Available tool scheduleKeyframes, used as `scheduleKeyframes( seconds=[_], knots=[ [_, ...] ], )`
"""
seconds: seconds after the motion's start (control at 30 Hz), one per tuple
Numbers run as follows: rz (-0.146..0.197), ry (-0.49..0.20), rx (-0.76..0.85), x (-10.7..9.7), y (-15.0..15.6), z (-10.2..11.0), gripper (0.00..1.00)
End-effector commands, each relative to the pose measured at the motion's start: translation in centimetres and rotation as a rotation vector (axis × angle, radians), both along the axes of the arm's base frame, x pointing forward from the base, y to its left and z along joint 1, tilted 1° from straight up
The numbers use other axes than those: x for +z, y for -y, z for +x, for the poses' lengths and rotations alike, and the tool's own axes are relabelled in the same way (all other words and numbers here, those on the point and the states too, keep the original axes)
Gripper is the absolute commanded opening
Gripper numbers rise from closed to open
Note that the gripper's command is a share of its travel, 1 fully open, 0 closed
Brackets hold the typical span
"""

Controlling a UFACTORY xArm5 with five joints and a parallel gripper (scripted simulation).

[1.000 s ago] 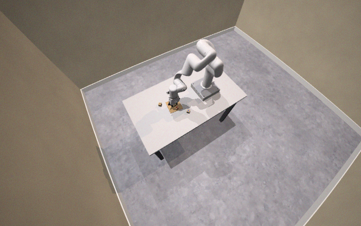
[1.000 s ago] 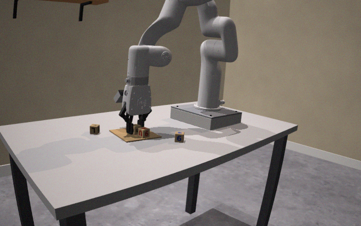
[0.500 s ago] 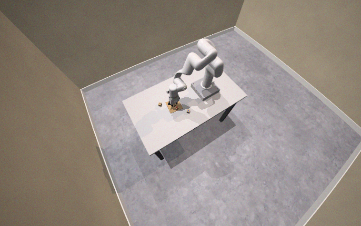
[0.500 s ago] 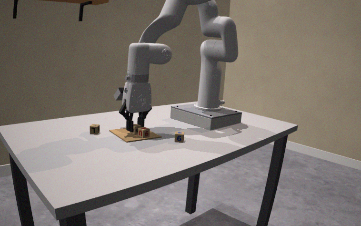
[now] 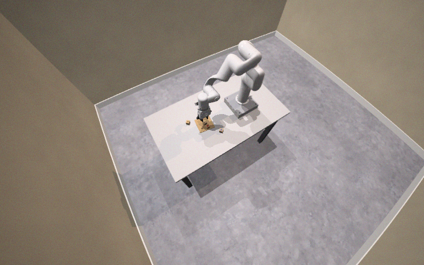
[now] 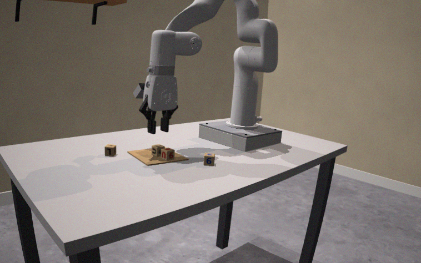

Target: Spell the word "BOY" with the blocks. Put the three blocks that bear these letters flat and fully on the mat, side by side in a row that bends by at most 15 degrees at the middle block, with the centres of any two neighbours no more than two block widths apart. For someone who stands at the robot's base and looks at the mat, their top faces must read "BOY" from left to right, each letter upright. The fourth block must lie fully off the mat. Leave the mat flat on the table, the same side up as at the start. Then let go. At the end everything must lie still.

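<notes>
Beige walls are standing behind the white table (image 6: 93, 198) you are working on. Your gripper (image 6: 158, 125) is hanging above the tan mat (image 6: 141, 153), its fingers spread partway and pinching nothing. Two letter blocks are sitting on the mat, touching: one with dark print (image 6: 157, 149) and, at its 4 o'clock, one with red print (image 6: 167, 153). A third block with blue print (image 6: 209, 158) is lying off the mat at 3 o'clock, a fourth with black print (image 6: 110, 150) at 9 o'clock. You cannot read the top letters.
</notes>
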State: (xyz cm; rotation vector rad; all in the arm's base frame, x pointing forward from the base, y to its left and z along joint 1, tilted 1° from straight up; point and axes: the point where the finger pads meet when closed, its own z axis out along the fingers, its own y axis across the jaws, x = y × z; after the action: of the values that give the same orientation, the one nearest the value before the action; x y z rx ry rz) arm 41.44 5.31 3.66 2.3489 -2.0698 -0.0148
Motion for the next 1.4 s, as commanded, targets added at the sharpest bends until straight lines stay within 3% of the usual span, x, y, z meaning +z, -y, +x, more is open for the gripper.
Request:
scheduleKeyframes(
  seconds=[0.0,0.23,0.27,0.93,1.07,1.27,1.37],
  knots=[
    [0.0,0.001,0.0,1.9,0.0,0.0,0.47],
    [0.0,0.001,0.0,2.2,0.0,0.0,0.47],
    [0.0,0.001,0.0,2.2,0.0,0.0,1.0],
    [0.0,0.001,-0.002,2.2,0.0,0.1,1.0],
    [-0.002,0.001,-0.148,2.2,0.9,2.5,1.0],
    [-0.003,0.001,-0.233,2.2,1.5,3.8,1.0],
    [-0.004,0.001,-0.349,2.1,2.4,5.6,1.0]
  ],
)
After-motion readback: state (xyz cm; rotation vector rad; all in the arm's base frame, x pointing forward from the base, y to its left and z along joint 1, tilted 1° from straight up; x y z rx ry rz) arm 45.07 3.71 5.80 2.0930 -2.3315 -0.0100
